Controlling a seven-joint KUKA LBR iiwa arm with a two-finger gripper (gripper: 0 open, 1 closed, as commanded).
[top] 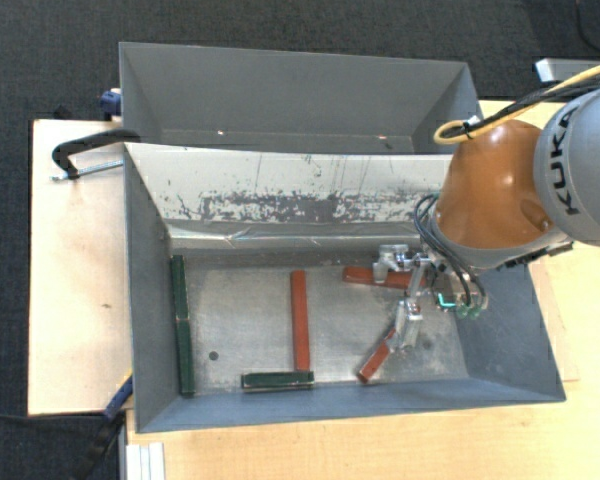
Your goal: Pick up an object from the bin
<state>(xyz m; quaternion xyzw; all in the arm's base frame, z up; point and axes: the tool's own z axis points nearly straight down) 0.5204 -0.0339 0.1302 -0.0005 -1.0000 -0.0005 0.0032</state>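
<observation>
Stick [374,362], short and red, lies tilted at the bin's [146,318] five o'clock; gripper [404,330] meets its upper end, opening impossible to tell.

A short red block [373,365] lies tilted, front right.

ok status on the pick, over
Gripper low at right side of bin, over slanted red stick. Stick lies on the floor by the front wall. Second red stick just beyond, by the back wall, not blocking.
</observation>
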